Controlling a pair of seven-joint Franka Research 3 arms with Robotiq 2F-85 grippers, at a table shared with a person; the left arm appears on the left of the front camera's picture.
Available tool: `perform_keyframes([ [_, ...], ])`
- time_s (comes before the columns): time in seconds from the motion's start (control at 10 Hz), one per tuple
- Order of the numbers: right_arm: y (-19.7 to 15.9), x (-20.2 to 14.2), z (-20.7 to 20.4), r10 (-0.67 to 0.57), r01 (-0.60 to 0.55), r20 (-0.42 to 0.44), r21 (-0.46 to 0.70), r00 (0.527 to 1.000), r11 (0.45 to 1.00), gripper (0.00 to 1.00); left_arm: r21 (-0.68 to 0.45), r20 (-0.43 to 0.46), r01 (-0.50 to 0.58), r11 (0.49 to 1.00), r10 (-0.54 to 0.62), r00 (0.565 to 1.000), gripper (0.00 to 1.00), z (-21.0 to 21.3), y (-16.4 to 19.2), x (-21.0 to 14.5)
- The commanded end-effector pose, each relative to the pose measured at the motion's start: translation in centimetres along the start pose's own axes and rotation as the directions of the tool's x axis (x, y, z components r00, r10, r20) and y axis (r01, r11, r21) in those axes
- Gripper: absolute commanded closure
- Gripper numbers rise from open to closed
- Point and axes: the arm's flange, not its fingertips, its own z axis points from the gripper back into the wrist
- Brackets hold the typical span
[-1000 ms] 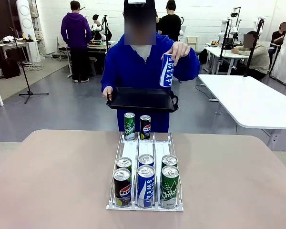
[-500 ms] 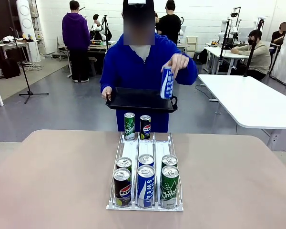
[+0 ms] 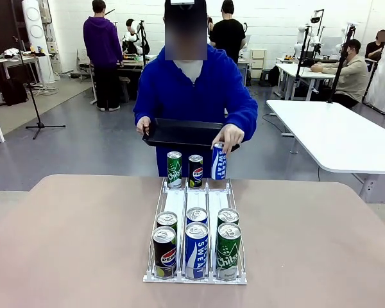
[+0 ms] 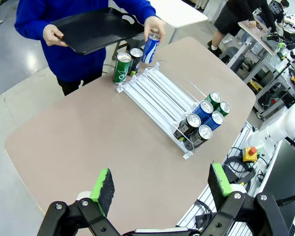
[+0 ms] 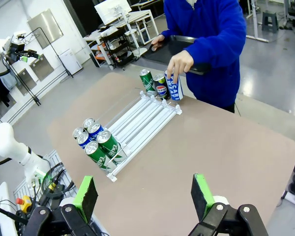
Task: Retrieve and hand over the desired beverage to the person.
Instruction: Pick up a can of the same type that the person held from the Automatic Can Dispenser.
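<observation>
The person [image 3: 189, 96] wears a bright blue hooded sweatshirt with long sleeves, white collar [image 3: 190, 66] at the neck. Robot: left gripper [image 4: 161, 182] black, jointed link fingers, round pivot pins, green pads [image 4: 104, 184] with dark faces; right gripper [image 5: 145, 192] same build. White, rounded right arm [image 4: 290, 125].

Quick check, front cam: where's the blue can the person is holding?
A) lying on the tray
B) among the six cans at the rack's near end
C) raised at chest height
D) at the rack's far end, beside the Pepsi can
D: the hand grips the blue can by its top at the far end of the rack, right beside the Pepsi can, below the tray.
</observation>
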Motion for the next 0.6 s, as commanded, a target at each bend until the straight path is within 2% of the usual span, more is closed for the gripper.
perform_keyframes([
  [0.0, -0.34, 0.50, -0.04, 0.018, -0.018, 0.023, 0.016, 1.000, 1.000, 0.00, -0.011, 0.010, 0.007, 1.000, -0.006, 1.000, 0.00, 0.14, 0.09, 0.10],
  [0.5, -0.34, 0.50, -0.04, 0.018, -0.018, 0.023, 0.016, 1.000, 1.000, 0.00, -0.011, 0.010, 0.007, 1.000, -0.006, 1.000, 0.00, 0.14, 0.09, 0.10],
])
